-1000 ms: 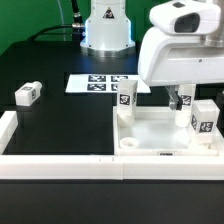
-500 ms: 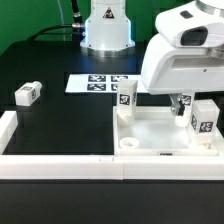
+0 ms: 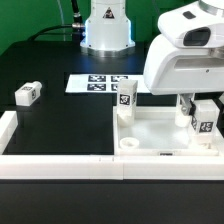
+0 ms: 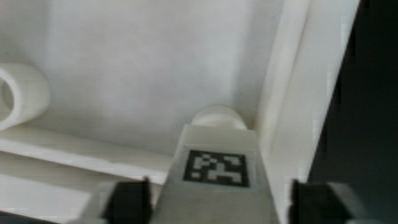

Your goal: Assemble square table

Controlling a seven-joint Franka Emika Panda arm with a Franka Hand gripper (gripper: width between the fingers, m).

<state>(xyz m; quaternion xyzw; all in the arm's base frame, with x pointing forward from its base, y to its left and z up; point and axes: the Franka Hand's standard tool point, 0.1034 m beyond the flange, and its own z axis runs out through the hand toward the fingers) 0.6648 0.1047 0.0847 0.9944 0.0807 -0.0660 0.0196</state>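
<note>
The square table's white tray-like top (image 3: 158, 128) lies at the exterior view's right. One white tagged leg (image 3: 125, 97) stands at its far left corner. A second leg (image 3: 204, 120) stands at the right side, and my gripper (image 3: 200, 103) has come down over it. In the wrist view this leg (image 4: 217, 160) sits between my gripper's (image 4: 224, 203) dark fingers (image 4: 130, 200), which are still clear of both its sides. The top's inner floor (image 4: 143, 70) and a round corner boss (image 4: 15, 95) show beyond it. A third leg (image 3: 27, 94) lies loose on the black table at the left.
The marker board (image 3: 98, 83) lies flat behind the top, in front of the robot's base (image 3: 106, 30). White border rails (image 3: 60, 166) run along the front and the left edge (image 3: 8, 125). The top's raised rim (image 3: 170, 152) rises just in front of the gripper.
The arm has barely moved and is still over the right-hand leg. The jaws are closing in from wide open toward that leg.
</note>
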